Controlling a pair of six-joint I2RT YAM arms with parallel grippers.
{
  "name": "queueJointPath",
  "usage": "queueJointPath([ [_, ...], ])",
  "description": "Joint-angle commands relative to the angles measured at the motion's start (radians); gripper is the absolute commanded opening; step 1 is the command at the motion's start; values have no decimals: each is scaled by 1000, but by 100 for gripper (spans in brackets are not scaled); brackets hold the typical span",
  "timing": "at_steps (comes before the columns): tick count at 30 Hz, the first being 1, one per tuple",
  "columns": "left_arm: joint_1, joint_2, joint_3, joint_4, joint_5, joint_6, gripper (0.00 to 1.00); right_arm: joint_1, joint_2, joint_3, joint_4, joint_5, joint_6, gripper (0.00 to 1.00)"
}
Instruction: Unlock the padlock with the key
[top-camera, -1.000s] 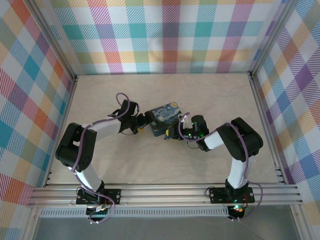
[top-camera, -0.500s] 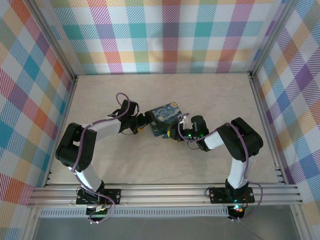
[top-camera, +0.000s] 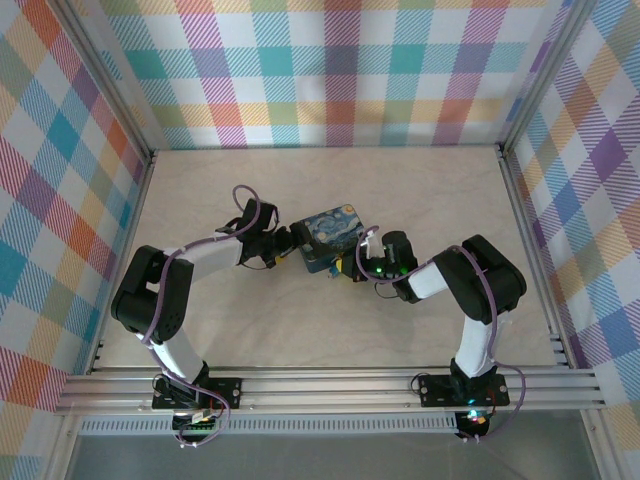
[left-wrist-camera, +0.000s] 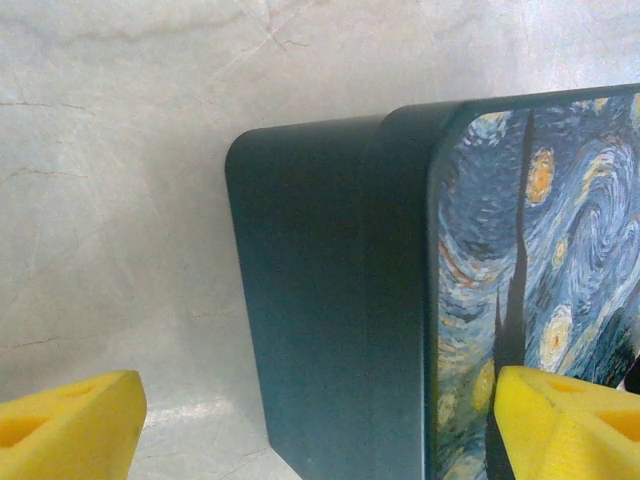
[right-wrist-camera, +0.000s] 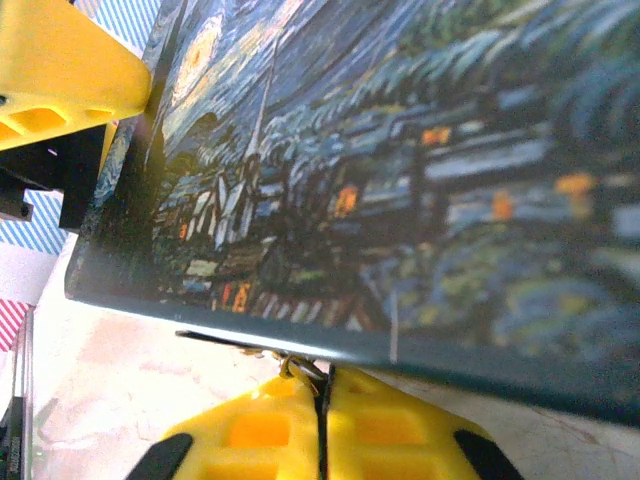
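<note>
The padlock is hidden. A dark-blue tin with a night-sky painting (top-camera: 333, 238) lies mid-table, and its lid (right-wrist-camera: 400, 170) takes up most of the right wrist view. My right gripper (right-wrist-camera: 322, 385) (top-camera: 346, 268) is shut at the tin's near edge. It pinches a small metal key (right-wrist-camera: 300, 366), whose thin tip runs left under the rim. My left gripper (left-wrist-camera: 320, 420) (top-camera: 290, 245) is open astride the tin's left corner (left-wrist-camera: 330, 300). One yellow finger (left-wrist-camera: 570, 425) rests over the lid; the other finger (left-wrist-camera: 70, 430) stands clear of the wall.
The pale marbled table (top-camera: 300, 320) is walled by checked cloth panels (top-camera: 330, 70) on a metal frame. The left gripper's yellow finger (right-wrist-camera: 60, 80) shows at the tin's far corner in the right wrist view. Open tabletop lies behind and in front of the tin.
My right gripper has edged a little left, closer against the tin's near edge. The left arm and the tin stay put.
</note>
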Motion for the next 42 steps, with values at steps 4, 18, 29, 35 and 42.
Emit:
queueJointPath([
  [4, -13, 11, -21, -128, -41, 37, 89, -8, -5, -22, 52, 46, 54, 3],
  [18, -14, 4, -24, -130, -47, 35, 89, -25, -6, -53, 31, 76, 84, 2],
  [29, -13, 3, -28, -132, -49, 35, 89, -47, -18, -68, 126, 67, 156, 2],
  [35, -14, 4, -29, -131, -50, 37, 89, -60, -35, -63, 123, 56, 201, 1],
  [42, -14, 0, -30, -131, -50, 38, 89, -73, -47, -70, 142, 66, 233, 1],
])
